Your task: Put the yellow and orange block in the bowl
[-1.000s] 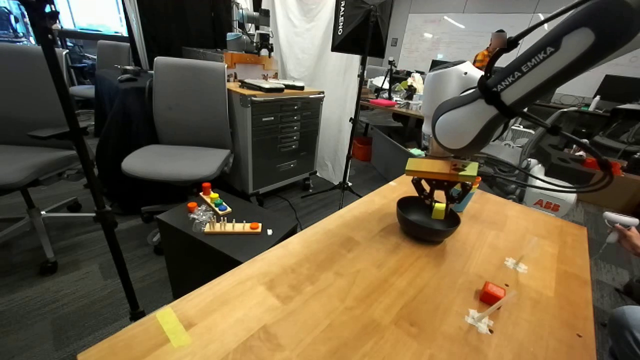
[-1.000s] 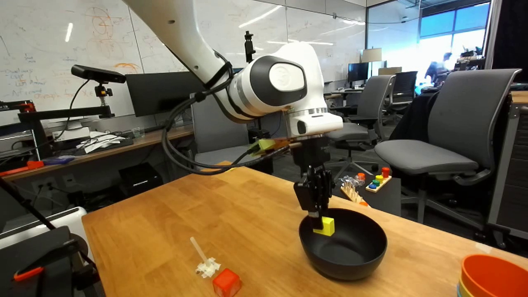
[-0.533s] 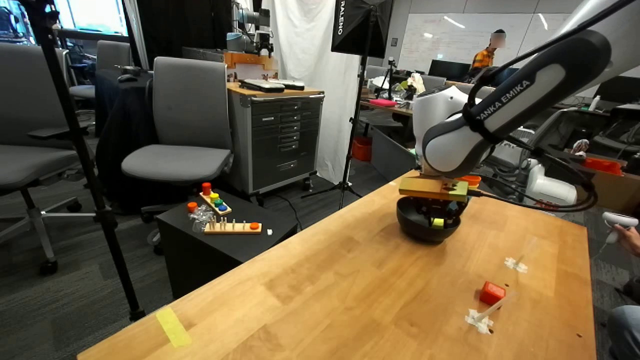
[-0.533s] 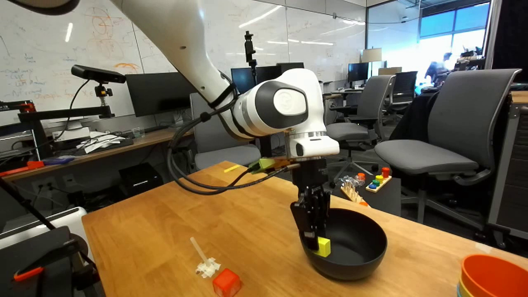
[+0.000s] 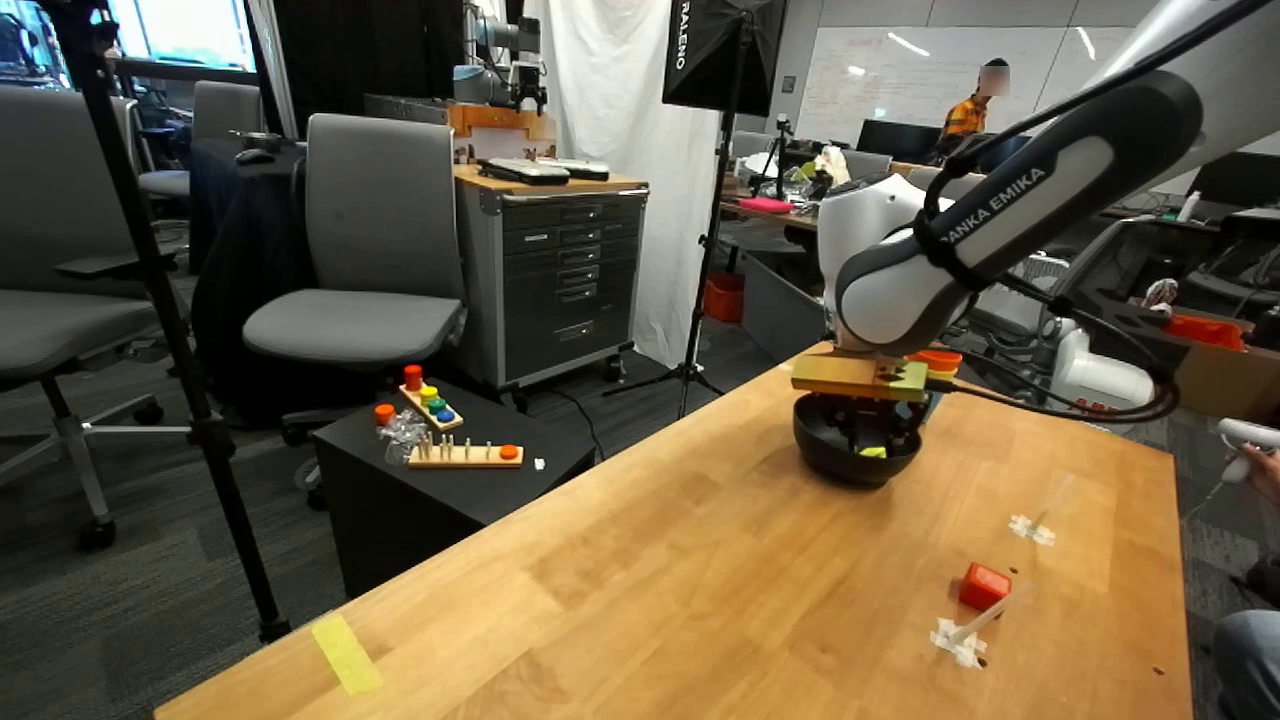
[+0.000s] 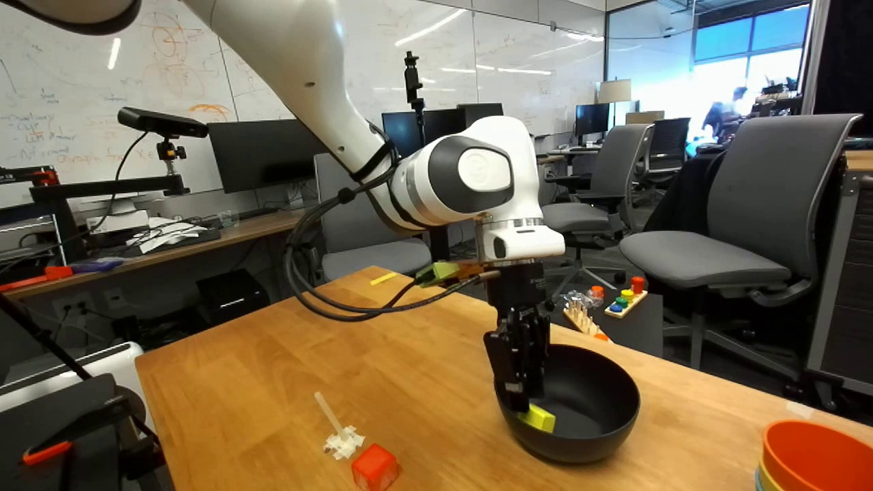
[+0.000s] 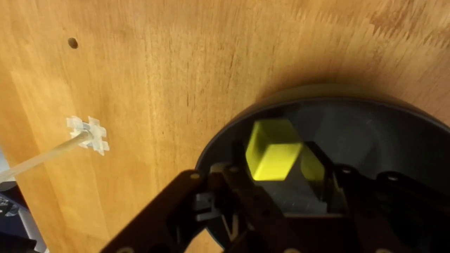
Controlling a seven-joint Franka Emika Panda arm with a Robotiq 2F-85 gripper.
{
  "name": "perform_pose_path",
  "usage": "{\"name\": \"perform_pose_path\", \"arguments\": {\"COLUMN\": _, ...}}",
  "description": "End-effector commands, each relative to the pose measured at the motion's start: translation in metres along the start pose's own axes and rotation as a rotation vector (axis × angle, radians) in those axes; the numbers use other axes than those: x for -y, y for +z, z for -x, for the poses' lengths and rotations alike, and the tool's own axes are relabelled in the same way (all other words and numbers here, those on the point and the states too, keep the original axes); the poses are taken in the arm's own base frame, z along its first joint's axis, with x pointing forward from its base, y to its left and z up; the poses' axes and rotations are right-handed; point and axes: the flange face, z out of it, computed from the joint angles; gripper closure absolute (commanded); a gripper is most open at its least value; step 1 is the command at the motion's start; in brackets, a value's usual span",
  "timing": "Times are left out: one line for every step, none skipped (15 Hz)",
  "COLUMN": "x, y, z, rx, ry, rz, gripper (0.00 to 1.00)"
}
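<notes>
In an exterior view, well left of the claw point(image 6: 526, 401) and higher up, a black bar-shaped camera point(image 6: 162, 123) sits on a dark support point(image 6: 109, 188), with a flat dark monitor point(image 6: 262, 155) beside it. Nearer on that left side, a thin translucent stick point(image 6: 330, 412) slants up from a patch of white tape point(image 6: 346, 447) on the light-brown wooden desk point(image 6: 307, 348). Next toward the claw, the orange-red cube-shaped block point(image 6: 375, 467) rests on the desk, just beside the tape and well apart from the claw. The claw itself hangs from the white and black arm point(image 6: 470, 170) and reaches down inside the round black bowl point(image 6: 586, 447), near its left wall. In the wrist view its 2 black fingers point(image 7: 312, 167) stand parted, with the bright yellow cube-shaped block point(image 7: 273, 151) tilted between them, inside the bowl; a narrow gap shows between it and 1 finger, while contact with the other cannot be made out. Whether the yellow block touches the bowl's floor cannot be told either. Right of the claw and behind the bowl, off the desk, a low black side table point(image 6: 648, 331) carries a wooden peg board point(image 6: 581, 319), crumpled clear plastic point(image 6: 580, 298) and a wooden strip point(image 6: 634, 302) bearing red, yellow, green and blue pieces point(image 6: 638, 285). Well right of the claw, at the frame's edge, an orange round cup point(image 6: 818, 453) shows above yellow and blue layers point(image 6: 769, 475).
</notes>
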Motion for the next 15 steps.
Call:
{"name": "perform_pose_path", "arguments": {"x": 0.006, "y": -0.013, "z": -0.001, "rx": -0.008, "ry": 0.011, "rz": -0.001, "gripper": 0.21}}
{"name": "perform_pose_path", "arguments": {"x": 0.005, "y": -0.016, "z": 0.000, "rx": -0.007, "ry": 0.008, "rz": -0.009, "gripper": 0.12}}
{"name": "perform_pose_path", "arguments": {"x": 0.005, "y": -0.019, "z": 0.002, "rx": -0.010, "ry": 0.004, "rz": -0.013, "gripper": 0.05}}
{"name": "perform_pose_path", "arguments": {"x": 0.005, "y": -0.023, "z": 0.004, "rx": -0.012, "ry": -0.002, "rz": -0.024, "gripper": 0.01}}
{"name": "perform_pose_path", "arguments": {"x": 0.004, "y": -0.028, "z": 0.008, "rx": -0.016, "ry": -0.009, "rz": -0.034, "gripper": 0.00}}
{"name": "perform_pose_path", "arguments": {"x": 0.004, "y": -0.035, "z": 0.013, "rx": -0.021, "ry": -0.022, "rz": -0.052, "gripper": 0.00}}
{"name": "perform_pose_path", "arguments": {"x": 0.003, "y": -0.042, "z": 0.018, "rx": -0.026, "ry": -0.036, "rz": -0.068, "gripper": 0.00}}
{"name": "perform_pose_path", "arguments": {"x": 0.003, "y": -0.052, "z": 0.024, "rx": -0.031, "ry": -0.052, "rz": -0.089, "gripper": 0.00}}
{"name": "perform_pose_path", "arguments": {"x": 0.001, "y": -0.065, "z": 0.033, "rx": -0.044, "ry": -0.078, "rz": -0.118, "gripper": 0.00}}
{"name": "perform_pose_path", "arguments": {"x": -0.001, "y": -0.078, "z": 0.041, "rx": -0.061, "ry": -0.111, "rz": -0.147, "gripper": 0.00}}
{"name": "perform_pose_path", "arguments": {"x": -0.002, "y": -0.090, "z": 0.051, "rx": -0.071, "ry": -0.156, "rz": -0.180, "gripper": 0.00}}
{"name": "perform_pose_path", "arguments": {"x": -0.006, "y": -0.104, "z": 0.064, "rx": -0.085, "ry": -0.212, "rz": -0.215, "gripper": 0.00}}
{"name": "perform_pose_path", "arguments": {"x": -0.010, "y": -0.117, "z": 0.076, "rx": -0.098, "ry": -0.257, "rz": -0.241, "gripper": 0.00}}
{"name": "perform_pose_path", "arguments": {"x": -0.016, "y": -0.128, "z": 0.090, "rx": -0.111, "ry": -0.307, "rz": -0.265, "gripper": 0.00}}
{"name": "perform_pose_path", "arguments": {"x": -0.022, "y": -0.137, "z": 0.102, "rx": -0.122, "ry": -0.357, "rz": -0.283, "gripper": 0.00}}
